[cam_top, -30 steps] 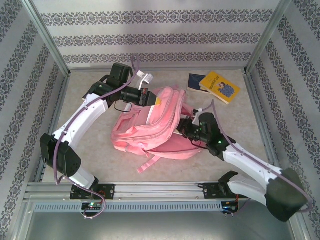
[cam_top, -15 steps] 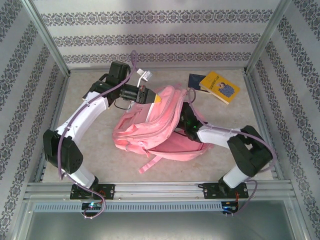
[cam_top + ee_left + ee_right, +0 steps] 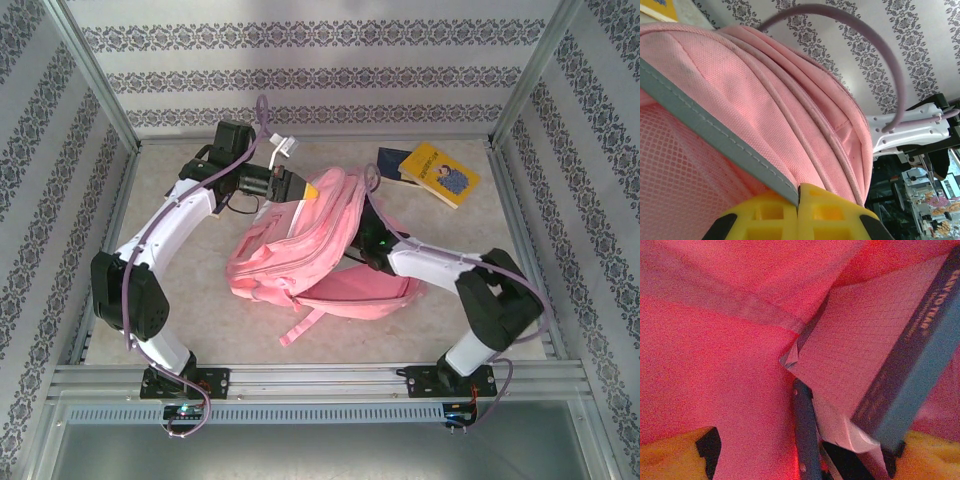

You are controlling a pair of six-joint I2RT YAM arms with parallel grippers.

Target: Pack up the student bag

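Top external, left side: the left gripper (image 3: 305, 188) is seen at the far-left top corner of the student bag (image 3: 300, 250), closed on the bag's rim.
Top external, centre: the student bag is laid mid-table on the beige table (image 3: 200, 300), with its opening turned toward the right.
Top external, right side: the right arm (image 3: 440, 265) is reached into the bag's opening, and its tip is hidden by pink fabric.
Top external, far right: a dark blue book (image 3: 390, 160) and a yellow book (image 3: 440, 175) are laid touching, apart from the bag.
Left wrist: the yellow fingers (image 3: 835, 220) are pressed together on the bag's grey-trimmed edge (image 3: 715, 135), and pink fabric is bunched above them.
Right wrist: the right gripper (image 3: 802, 460) is placed inside the bag with its spread fingers (image 3: 670, 457) wide apart, and nothing is clamped. A blue-covered book (image 3: 900, 380) is seen between them, its lower corner just beside the right finger. A blue book spine is seen beside it.
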